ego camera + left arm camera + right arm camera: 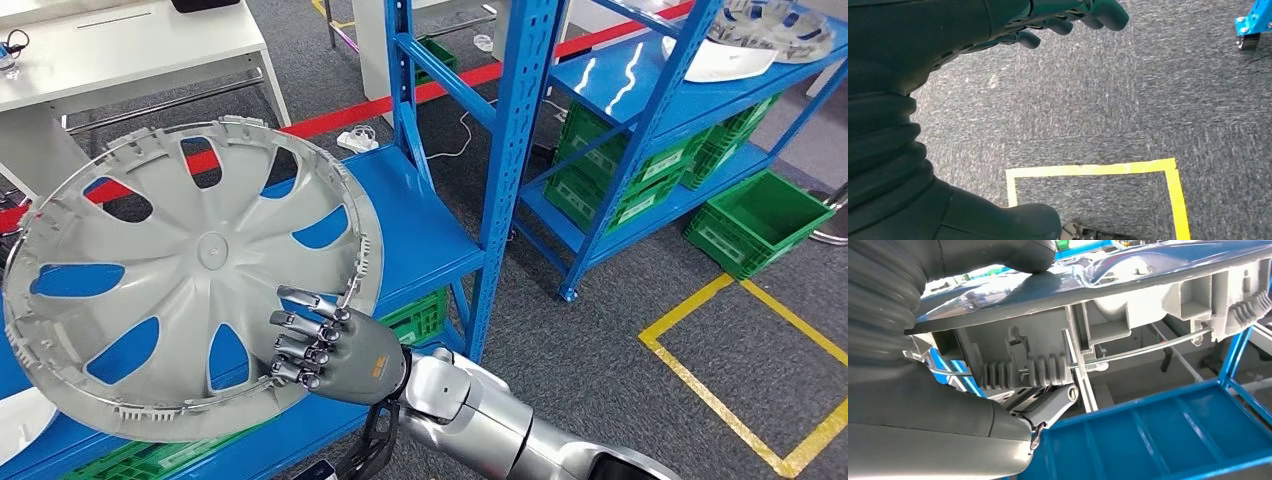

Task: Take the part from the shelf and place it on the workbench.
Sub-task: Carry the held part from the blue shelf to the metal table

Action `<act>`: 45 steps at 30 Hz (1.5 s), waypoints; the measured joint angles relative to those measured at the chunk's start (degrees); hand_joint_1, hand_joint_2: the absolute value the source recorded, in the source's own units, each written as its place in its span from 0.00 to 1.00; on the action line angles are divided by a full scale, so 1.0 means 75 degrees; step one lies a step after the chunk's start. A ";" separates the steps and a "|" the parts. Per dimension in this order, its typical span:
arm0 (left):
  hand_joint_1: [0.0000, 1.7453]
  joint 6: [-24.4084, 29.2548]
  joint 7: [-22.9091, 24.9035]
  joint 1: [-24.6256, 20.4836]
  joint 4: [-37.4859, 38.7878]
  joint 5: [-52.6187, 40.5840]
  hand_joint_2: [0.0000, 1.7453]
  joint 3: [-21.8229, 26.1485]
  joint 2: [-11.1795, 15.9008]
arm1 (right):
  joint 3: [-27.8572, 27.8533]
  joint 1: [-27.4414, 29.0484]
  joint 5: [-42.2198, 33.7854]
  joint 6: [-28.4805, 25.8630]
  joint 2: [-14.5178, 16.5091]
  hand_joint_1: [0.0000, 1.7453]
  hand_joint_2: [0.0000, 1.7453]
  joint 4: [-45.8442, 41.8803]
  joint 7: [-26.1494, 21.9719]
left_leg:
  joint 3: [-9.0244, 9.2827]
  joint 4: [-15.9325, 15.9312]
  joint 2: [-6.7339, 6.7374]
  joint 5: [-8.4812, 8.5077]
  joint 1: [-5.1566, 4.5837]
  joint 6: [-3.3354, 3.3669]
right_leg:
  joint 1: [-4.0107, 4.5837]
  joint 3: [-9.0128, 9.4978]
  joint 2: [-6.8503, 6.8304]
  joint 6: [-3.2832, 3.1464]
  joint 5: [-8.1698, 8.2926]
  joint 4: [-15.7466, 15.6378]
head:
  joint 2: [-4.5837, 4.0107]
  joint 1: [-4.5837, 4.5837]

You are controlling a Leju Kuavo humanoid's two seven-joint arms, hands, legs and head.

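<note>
Clearly the wheel cover (190, 275) is a light thing, thin stiff plastic with a smooth face and brittle clips round the back, so the rim is the place to take it. It hangs tilted above the front edge of the blue shelf (420, 225), clear of it. Right robot hand (335, 350) clamps the lower right rim, thumb on the face. Left robot hand (1068, 15) hangs loosely spread over the carpet (1088, 100), holding nothing.
</note>
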 joint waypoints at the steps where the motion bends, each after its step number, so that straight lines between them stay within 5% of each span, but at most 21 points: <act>1: 0.00 0.0000 0.0000 0.0002 0.0000 0.0001 1.00 0.0001 0.0001 | 0.0003 0.0000 -0.0002 0.0002 0.0000 1.00 1.00 0.0000 -0.0002 | -0.0003 0.0002 -0.0001 0.0004 0.0003 -0.0007 | -0.0005 -0.0006 -0.0003 -0.0014 0.0010 -0.0007 | 0.0000 -0.0004; 7: 0.00 0.0000 0.0004 0.0005 0.0001 0.0010 1.00 0.0012 0.0002 | 0.0012 -0.0013 -0.0017 0.0011 0.0000 1.00 1.00 0.0000 -0.0008 | -0.0055 0.0076 0.0007 -0.0101 0.0014 -0.0036 | -0.0016 -0.0049 -0.0025 -0.0076 0.0060 -0.0015 | 0.0000 -0.0005; 9: 0.00 -0.0001 0.0015 0.0002 0.0007 0.0018 1.00 0.0042 0.0002 | 0.0033 -0.0030 -0.0050 0.0022 -0.0001 1.00 1.00 0.0000 -0.0014 | -0.0329 0.0865 0.0022 -0.0753 0.0021 -0.0084 | -0.0008 -0.0179 -0.0050 -0.0156 0.0174 -0.0018 | 0.0000 -0.0017; 11: 0.00 -0.0033 0.0045 -0.0016 0.0015 0.0017 1.00 0.0061 0.0007 | 0.0061 -0.0047 -0.0084 0.0026 -0.0013 1.00 1.00 0.0000 -0.0004 | 0.0213 0.0777 0.0029 -0.1127 -0.0030 0.0012 | 0.0059 -0.0478 -0.0065 -0.0163 0.0439 -0.0020 | 0.0000 -0.0022; 13: 0.00 -0.0068 0.0068 -0.0037 0.0019 0.0017 1.00 0.0065 0.0014 | 0.0080 -0.0069 -0.0101 0.0028 -0.0025 1.00 1.00 -0.0002 0.0007 | 0.0970 -0.0076 0.0029 -0.0914 -0.0114 0.0148 | 0.0092 -0.0667 -0.0076 -0.0076 0.0671 -0.0047 | 0.0000 -0.0015; 16: 0.00 -0.0064 0.0047 -0.0038 0.0021 0.0059 1.00 0.0095 0.0008 | 0.0119 -0.0087 -0.0105 0.0026 -0.0027 1.00 1.00 -0.0003 -0.0002 | 0.0903 -0.0214 0.0051 -0.0750 -0.0138 0.0267 | 0.0070 -0.0679 -0.0068 0.0078 0.0797 -0.0106 | 0.0000 -0.0016; 18: 0.00 -0.0053 0.0013 -0.0037 0.0020 0.0090 1.00 0.0119 -0.0003 | 0.0149 -0.0093 -0.0106 0.0028 -0.0030 1.00 1.00 -0.0002 0.0001 | 0.0827 -0.0311 0.0087 -0.0561 -0.0094 0.0374 | 0.0085 -0.0799 -0.0051 0.0159 0.0480 0.0138 | 0.0000 -0.0003; 21: 0.00 -0.0042 -0.0039 -0.0033 0.0023 0.0108 1.00 0.0141 -0.0019 | 0.0188 -0.0103 -0.0110 0.0033 -0.0037 1.00 1.00 0.0001 -0.0001 | 0.0526 -0.0302 0.0109 -0.0317 -0.0085 0.0445 | 0.0086 -0.1143 -0.0057 0.0225 -0.0513 0.1379 | 0.0000 0.0031; 22: 0.00 -0.0041 -0.0060 -0.0030 0.0023 0.0112 1.00 0.0155 -0.0024 | 0.0199 -0.0102 -0.0112 0.0039 -0.0040 1.00 1.00 0.0001 -0.0001 | 0.0402 -0.0269 0.0116 -0.0247 -0.0085 0.0441 | 0.0083 -0.1173 -0.0059 0.0238 -0.0643 0.1715 | 0.0000 0.0031; 24: 0.00 -0.0044 -0.0099 -0.0028 0.0023 0.0115 1.00 0.0176 -0.0027 | 0.0214 -0.0102 -0.0122 0.0063 -0.0049 1.00 1.00 0.0003 -0.0001 | 0.0154 -0.0180 0.0127 -0.0126 -0.0076 0.0415 | 0.0072 -0.0853 -0.0064 0.0252 -0.0454 0.1632 | 0.0000 0.0036; 26: 0.00 -0.0063 -0.0125 -0.0031 0.0023 0.0111 1.00 0.0179 -0.0030 | 0.0224 -0.0106 -0.0150 0.0104 -0.0055 1.00 1.00 0.0002 0.0006 | -0.0062 -0.0064 0.0124 -0.0031 -0.0070 0.0354 | 0.0066 -0.0115 -0.0075 0.0241 -0.0219 0.0673 | 0.0000 0.0047; 28: 0.00 -0.0087 -0.0136 -0.0033 0.0023 0.0098 1.00 0.0182 -0.0031 | 0.0230 -0.0096 -0.0191 0.0139 -0.0060 1.00 1.00 -0.0006 0.0017 | -0.0176 0.0018 0.0116 0.0052 -0.0077 0.0266 | 0.0094 0.0313 -0.0063 0.0148 -0.0213 -0.0006 | 0.0000 0.0061; 31: 0.00 -0.0097 -0.0103 -0.0029 0.0023 0.0074 1.00 0.0186 -0.0030 | 0.0236 -0.0071 -0.0244 0.0178 -0.0073 1.00 1.00 -0.0039 0.0036 | -0.0217 0.0008 0.0106 0.0195 -0.0073 0.0124 | 0.0111 0.0243 -0.0053 -0.0037 -0.0139 -0.0116 | 0.0000 0.0071; 33: 0.00 -0.0098 -0.0070 -0.0018 0.0023 0.0068 1.00 0.0187 -0.0028 | 0.0238 -0.0064 -0.0275 0.0211 -0.0071 1.00 1.00 -0.0077 0.0037 | -0.0337 0.0207 0.0095 -0.0085 -0.0059 0.0038 | 0.0084 0.0093 -0.0067 -0.0145 0.0026 -0.0142 | 0.0000 0.0062; 36: 0.00 -0.0099 -0.0050 -0.0019 0.0023 0.0068 1.00 0.0189 -0.0026 | 0.0239 -0.0046 -0.0331 0.0272 -0.0070 1.00 1.00 -0.0139 0.0018 | -0.0664 0.1437 0.0087 -0.1158 -0.0032 -0.0061 | 0.0070 -0.0184 -0.0075 -0.0209 0.0275 -0.0144 | 0.0000 0.0050; 37: 0.00 -0.0100 -0.0049 -0.0021 0.0023 0.0068 1.00 0.0190 -0.0025 | 0.0239 -0.0032 -0.0345 0.0283 -0.0071 1.00 1.00 -0.0146 0.0007 | -0.0695 0.1824 0.0087 -0.1321 -0.0027 -0.0078 | 0.0073 -0.0277 -0.0078 -0.0204 0.0355 -0.0140 | 0.0000 0.0049; 39: 0.00 -0.0107 -0.0068 -0.0022 0.0023 0.0066 1.00 0.0191 -0.0025 | 0.0239 0.0005 -0.0358 0.0288 -0.0073 1.00 1.00 -0.0156 -0.0007 | -0.0420 0.1934 0.0087 -0.1155 -0.0023 -0.0071 | 0.0074 -0.0479 -0.0082 -0.0174 0.0518 -0.0130 | 0.0001 0.0050; 41: 0.00 -0.0122 -0.0105 -0.0030 0.0022 0.0050 1.00 0.0192 -0.0025 | 0.0239 0.0037 -0.0363 0.0288 -0.0075 1.00 1.00 -0.0179 -0.0007 | 0.0342 0.1062 0.0076 -0.0880 -0.0025 -0.0013 | 0.0076 -0.0652 -0.0077 -0.0125 0.0674 -0.0124 | 0.0001 0.0050; 43: 0.00 -0.0143 -0.0140 -0.0047 0.0020 0.0030 1.00 0.0193 -0.0022 | 0.0239 0.0057 -0.0361 0.0288 -0.0085 1.00 1.00 -0.0213 -0.0004 | 0.1019 0.0087 0.0049 -0.0932 -0.0062 0.0072 | 0.0084 -0.0731 -0.0077 -0.0043 0.0808 -0.0128 | 0.0000 0.0059; 45: 0.00 -0.0160 -0.0158 -0.0053 0.0020 0.0023 1.00 0.0193 -0.0017 | 0.0240 0.0074 -0.0358 0.0288 -0.0098 1.00 1.00 -0.0241 -0.0002 | 0.1153 -0.0227 0.0030 -0.0986 -0.0113 0.0171 | 0.0078 -0.0742 -0.0084 0.0058 0.0943 -0.0172 | 0.0000 0.0055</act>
